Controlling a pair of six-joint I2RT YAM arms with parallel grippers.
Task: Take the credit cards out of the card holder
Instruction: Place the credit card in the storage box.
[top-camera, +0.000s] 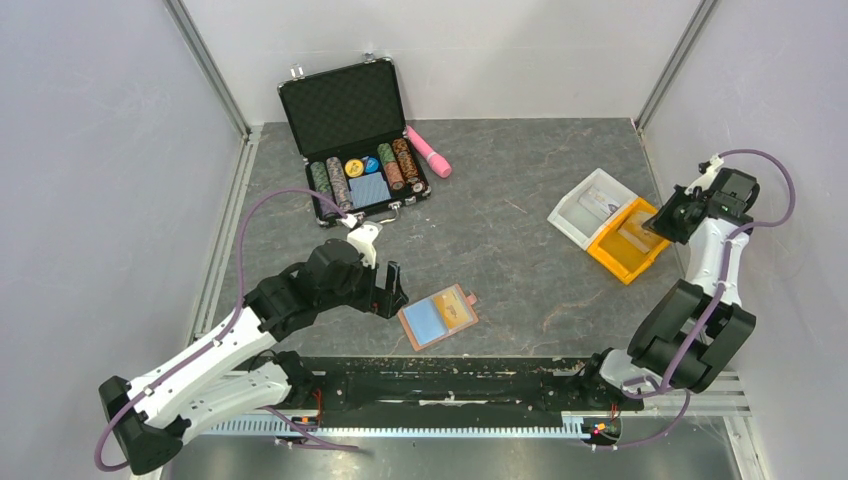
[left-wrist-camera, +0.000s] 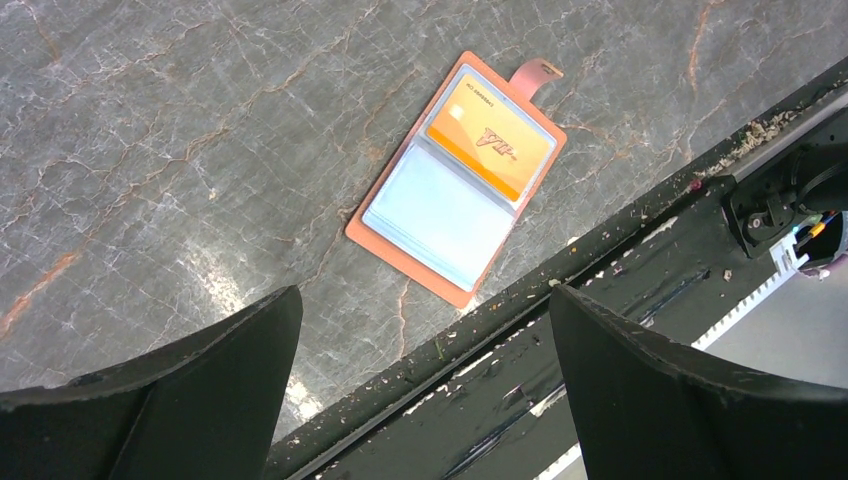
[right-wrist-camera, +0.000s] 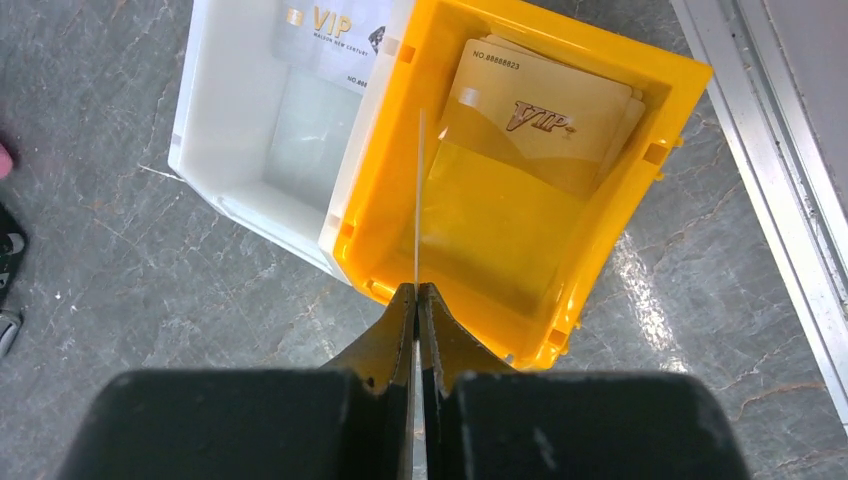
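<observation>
The card holder (top-camera: 437, 317) (left-wrist-camera: 455, 180) lies open on the table near the front rail, with light blue pockets, a brown rim and its tab pointing away. An orange-yellow credit card (left-wrist-camera: 490, 135) sits in its upper pocket. My left gripper (top-camera: 392, 292) (left-wrist-camera: 425, 295) hovers open just left of the holder, with nothing between its fingers. At the right, my right gripper (top-camera: 655, 226) (right-wrist-camera: 417, 290) is shut on a thin credit card (right-wrist-camera: 418, 200), seen edge-on above the yellow bin (top-camera: 625, 248) (right-wrist-camera: 480, 230). Tan VIP cards (right-wrist-camera: 540, 120) lie in that bin.
A white bin (top-camera: 585, 205) (right-wrist-camera: 210, 100) holding a pale card (right-wrist-camera: 330, 30) adjoins the yellow one. An open black poker chip case (top-camera: 350, 130) and a pink object (top-camera: 428, 150) stand at the back. The black front rail (left-wrist-camera: 560, 330) runs just below the holder.
</observation>
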